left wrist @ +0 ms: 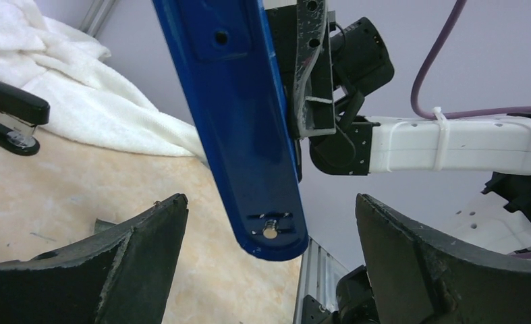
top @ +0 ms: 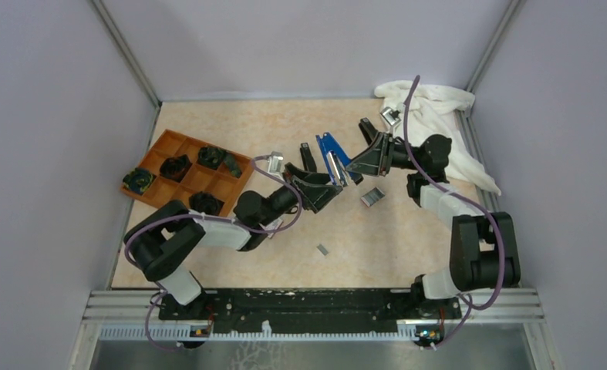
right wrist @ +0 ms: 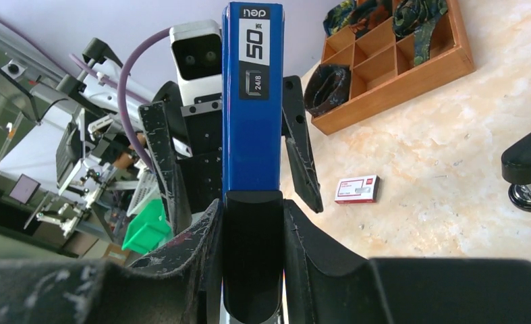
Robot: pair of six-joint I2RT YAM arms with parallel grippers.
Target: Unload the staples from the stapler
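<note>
On the left of the table sits a wooden tray (top: 207, 146) with dark objects in its compartments, and it has no part in this job. Just right of it, the left gripper (left wrist: 269, 202) is spread wide, its fingers standing on either side of a blue stapler (right wrist: 252, 101) without touching it. Near the front of the table lies a small silvery-grey strip (top: 322, 249), which I take to be loose staples. I cannot tell which stapler it came from. The blue stapler is held off the table, its black rear end clamped in the right gripper (right wrist: 252, 202), whose fingers are closed tight on it. Farther right, the black stapler (left wrist: 9, 111) lies on the table beside the white towel (top: 439, 108), closed, with the right gripper above it. A white-and-red box (right wrist: 357, 189) lies apart on the table.

Judging by this, the black stapler has not been opened. Both arms are busy with the blue one.
</note>
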